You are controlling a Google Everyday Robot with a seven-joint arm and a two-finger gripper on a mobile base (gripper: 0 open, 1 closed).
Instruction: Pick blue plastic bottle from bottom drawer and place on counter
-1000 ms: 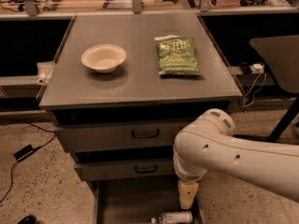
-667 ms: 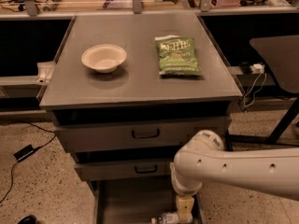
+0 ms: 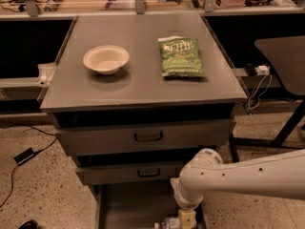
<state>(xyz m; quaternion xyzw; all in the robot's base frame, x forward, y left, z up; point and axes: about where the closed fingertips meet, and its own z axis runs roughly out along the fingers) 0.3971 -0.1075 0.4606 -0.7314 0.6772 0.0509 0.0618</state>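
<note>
The bottom drawer (image 3: 128, 205) is pulled open below the cabinet, a plain grey tray. The blue plastic bottle (image 3: 165, 223) lies in it at the lower edge of the view; only its clear end shows. My white arm reaches in from the right and bends down into the drawer. The gripper (image 3: 186, 220) is right beside the bottle's right end, its yellowish base showing and the rest cut off by the view's edge. The counter (image 3: 143, 87) is the grey cabinet top above.
On the counter stand a white bowl (image 3: 106, 59) at the left and a green chip bag (image 3: 181, 57) at the right. Two shut drawers with black handles (image 3: 148, 137) sit above the open one. A dark table (image 3: 285, 56) stands at the right; a black adapter (image 3: 24, 156) lies on the floor.
My arm has lowered and shifted left, bringing the gripper down into the bottom drawer next to the bottle. The bowl and chip bag have not moved.
</note>
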